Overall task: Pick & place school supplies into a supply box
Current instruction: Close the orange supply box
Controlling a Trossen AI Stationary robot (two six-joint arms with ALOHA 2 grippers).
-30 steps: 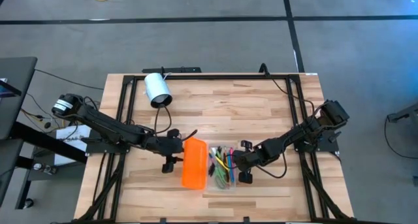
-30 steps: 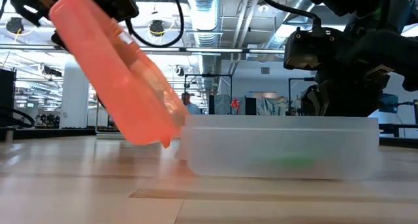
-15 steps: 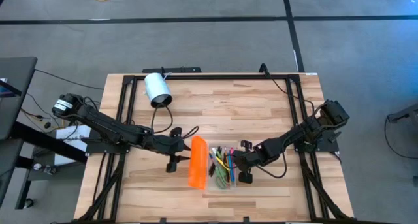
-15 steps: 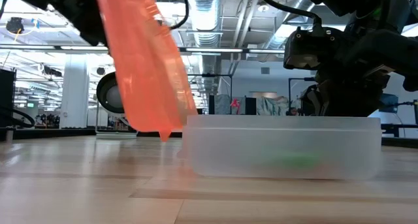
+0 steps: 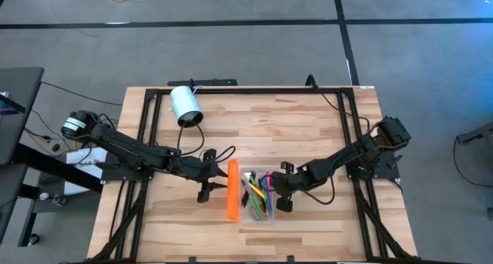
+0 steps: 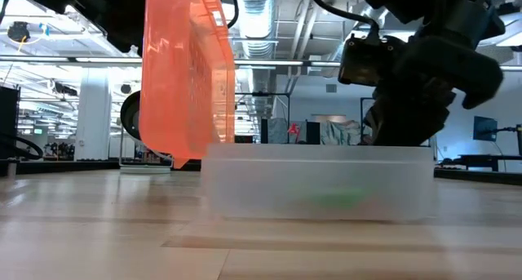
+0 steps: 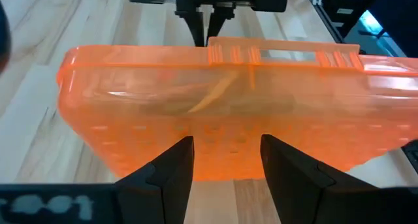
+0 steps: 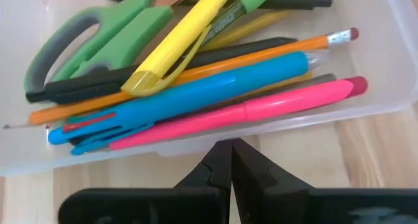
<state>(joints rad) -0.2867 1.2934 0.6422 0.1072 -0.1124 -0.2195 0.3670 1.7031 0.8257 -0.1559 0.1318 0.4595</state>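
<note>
High view is showing my left pincer, fingers partly open, holding the bright orange ribbed lid up beside the clear plastic box of pens, while my shut right pincer is waiting opposite.

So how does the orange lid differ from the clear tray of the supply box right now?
The orange lid is held upright in the air, long edge down, swung up beside the clear tray, which lies flat on the table. The lid is tinted orange and ribbed; the tray is colourless and smooth-walled. The tray holds the pens and scissors; the lid holds nothing. Both are long rectangles of see-through plastic of about the same length.
</note>
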